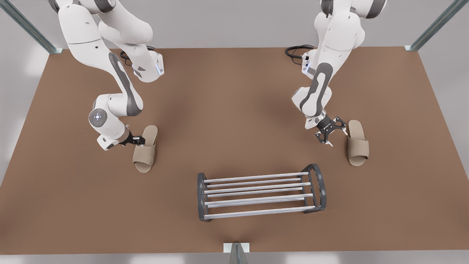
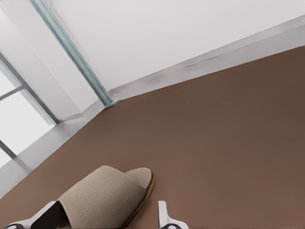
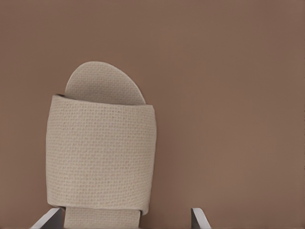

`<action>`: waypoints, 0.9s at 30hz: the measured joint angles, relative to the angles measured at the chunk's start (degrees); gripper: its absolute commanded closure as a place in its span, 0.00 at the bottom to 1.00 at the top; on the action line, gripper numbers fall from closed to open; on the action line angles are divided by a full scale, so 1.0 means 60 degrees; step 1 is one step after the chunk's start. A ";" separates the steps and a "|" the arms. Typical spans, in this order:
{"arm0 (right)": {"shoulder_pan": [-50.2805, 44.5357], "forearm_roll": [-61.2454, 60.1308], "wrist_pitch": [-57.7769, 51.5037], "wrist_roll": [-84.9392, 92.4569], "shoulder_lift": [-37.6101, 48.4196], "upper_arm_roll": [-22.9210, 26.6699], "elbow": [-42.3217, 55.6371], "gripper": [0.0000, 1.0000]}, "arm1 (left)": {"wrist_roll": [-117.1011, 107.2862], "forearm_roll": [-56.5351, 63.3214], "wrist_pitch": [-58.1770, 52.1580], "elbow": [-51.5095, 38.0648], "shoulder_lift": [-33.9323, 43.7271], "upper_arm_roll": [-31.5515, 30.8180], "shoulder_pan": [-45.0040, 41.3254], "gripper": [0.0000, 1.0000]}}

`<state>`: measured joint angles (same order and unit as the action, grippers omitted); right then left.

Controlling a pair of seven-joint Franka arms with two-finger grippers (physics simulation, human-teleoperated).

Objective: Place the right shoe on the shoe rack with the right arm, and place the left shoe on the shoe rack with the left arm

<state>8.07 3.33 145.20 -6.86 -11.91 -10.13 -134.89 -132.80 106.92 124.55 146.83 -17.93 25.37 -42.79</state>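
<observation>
The left shoe (image 1: pixel 146 149), a beige slipper, lies flat on the brown table at the front view's left. My left gripper (image 1: pixel 141 140) reaches in level from the side, open, its fingers either side of the strap of the left shoe (image 2: pixel 102 200). The right shoe (image 1: pixel 357 142), a matching slipper, lies at the front view's right. My right gripper (image 1: pixel 328 137) hangs open just beside it, toward the table's middle, pointing down. In the right wrist view one fingertip (image 3: pixel 50 217) sits by the strap of the right shoe (image 3: pixel 101 157). The shoe rack (image 1: pixel 256 177) stands bare at front centre.
Brown table (image 1: pixel 234 110) stretches wide between the slippers and around the rack. Black cables (image 1: pixel 296 51) coil at the back by each arm's base. Metal posts (image 1: pixel 436 25) stand at the back corners, and a short one (image 1: pixel 236 253) at the front edge.
</observation>
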 measured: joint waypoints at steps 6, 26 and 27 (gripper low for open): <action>-0.0022 -0.0002 0.0235 0.0110 0.0240 -0.0224 -0.0489 0.00 | 0.0091 0.2854 0.1731 0.0037 0.0058 0.1646 0.0016 0.00; 0.0427 0.0098 0.1372 0.0318 -0.1076 -0.0229 -0.0241 0.00 | -0.0779 0.3944 0.4084 0.0443 -0.0002 0.2717 0.0320 0.00; 0.0427 0.0102 0.1425 0.0326 -0.1119 -0.0229 -0.0220 0.00 | -0.0919 0.3937 0.4119 0.0367 0.0004 0.2715 0.0326 0.00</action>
<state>10.64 3.94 153.75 -4.90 -18.62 -11.51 -136.21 -138.31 130.54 149.27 149.03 -17.91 41.66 -40.83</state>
